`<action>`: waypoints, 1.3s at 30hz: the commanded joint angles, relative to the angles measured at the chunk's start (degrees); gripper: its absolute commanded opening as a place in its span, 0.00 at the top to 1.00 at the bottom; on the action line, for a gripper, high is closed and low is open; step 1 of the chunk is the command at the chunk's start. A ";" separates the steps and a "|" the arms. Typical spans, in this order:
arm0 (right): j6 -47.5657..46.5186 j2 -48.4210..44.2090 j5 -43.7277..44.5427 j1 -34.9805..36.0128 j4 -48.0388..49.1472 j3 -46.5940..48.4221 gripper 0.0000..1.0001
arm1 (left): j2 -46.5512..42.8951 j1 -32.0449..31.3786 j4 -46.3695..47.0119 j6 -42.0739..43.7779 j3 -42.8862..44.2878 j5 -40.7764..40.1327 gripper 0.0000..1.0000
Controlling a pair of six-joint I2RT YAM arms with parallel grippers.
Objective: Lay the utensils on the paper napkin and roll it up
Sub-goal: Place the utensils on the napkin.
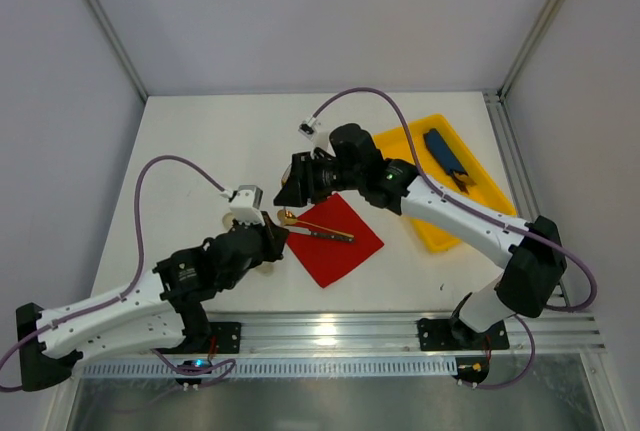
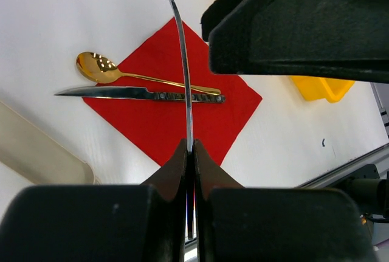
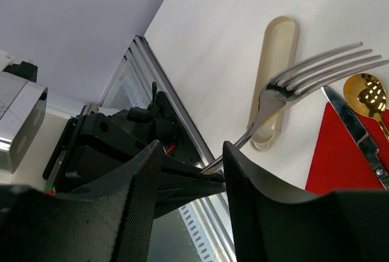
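Gripping the fork (image 3: 276,92) by the end of its handle, the left fingers (image 2: 173,171) are clamped shut and hold it clear of the table (image 1: 220,141), at the left side of the red napkin (image 2: 164,128). The right fingers (image 3: 146,201) stand apart, with the fork's handle seen untouched in the gap between them. On the napkin, near the table's middle, the spoon (image 2: 97,66) and knife (image 2: 109,92) lie side by side, heads overhanging its left corner. A beige sleeve (image 3: 279,49) lies to the left and a yellow tray (image 1: 435,236) to the right.
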 commanded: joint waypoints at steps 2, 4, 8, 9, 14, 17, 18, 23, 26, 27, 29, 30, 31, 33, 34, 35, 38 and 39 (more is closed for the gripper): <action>0.30 1.30 -3.38 -0.33 4.99 0.22 0.54 | -1.34 0.18 3.76 -0.39 -0.05 0.96 1.00; 0.21 1.48 -2.94 -0.33 4.55 0.30 0.57 | -1.69 0.18 3.76 -0.56 -0.14 1.05 1.00; -0.40 1.48 -1.97 -0.33 2.88 0.48 0.58 | -2.57 0.09 3.58 -0.65 -0.14 1.14 1.00; -0.75 0.87 -0.84 -0.33 2.27 0.39 0.58 | -2.83 0.09 3.58 -0.56 -0.14 1.14 1.00; -1.63 1.04 -0.21 -0.33 0.86 0.92 0.56 | -2.83 0.09 3.40 -0.65 0.30 1.66 1.00; -1.98 2.18 -0.47 -0.33 -0.28 2.06 0.54 | -2.75 0.09 3.67 -0.65 0.39 2.10 1.00; -2.07 2.19 -0.56 -0.33 -0.98 2.15 0.54 | -2.75 0.09 3.24 -0.65 0.56 1.93 1.00; -2.95 -1.41 1.28 -0.33 -0.81 0.39 0.51 | -3.27 0.09 2.09 -1.00 0.65 1.05 1.00; -3.65 -3.17 2.51 -0.33 -2.57 -0.31 0.51 | -3.45 0.09 0.78 -0.83 1.09 0.00 1.00; -3.57 -3.78 2.86 -0.33 -2.49 -0.66 0.50 | -3.71 0.18 0.51 -0.74 1.09 -0.18 1.00; -3.30 -4.40 2.69 -0.33 -1.87 -1.71 0.50 | -4.41 0.18 0.68 -0.56 0.92 -0.18 1.00; -3.04 -4.32 2.52 -0.33 -2.22 -1.72 0.50 | -4.68 0.09 0.51 -0.39 1.01 -0.18 1.00; -2.69 -4.06 3.04 -0.33 -3.35 -1.02 0.50 | -4.68 0.09 0.25 -0.04 1.27 -0.09 1.00; -2.43 -4.49 2.43 -0.33 -2.42 -1.62 0.50 | -4.68 0.09 -0.81 0.14 2.06 -0.36 1.00; -1.21 -4.84 2.60 -0.59 -1.44 -3.02 0.50 | -4.85 0.09 -0.99 0.05 2.23 -0.18 1.00; -0.50 -4.58 2.43 -0.77 -0.65 -3.30 0.48 | -5.20 0.09 -0.73 -0.03 2.15 0.08 1.00; 1.43 -1.43 -1.17 -1.47 1.21 -1.46 0.48 | -5.65 0.18 0.07 0.58 2.23 0.35 1.00; 1.70 -0.81 -1.35 -1.38 1.03 -0.84 0.48 | -5.56 0.09 -0.28 0.67 2.85 0.17 1.00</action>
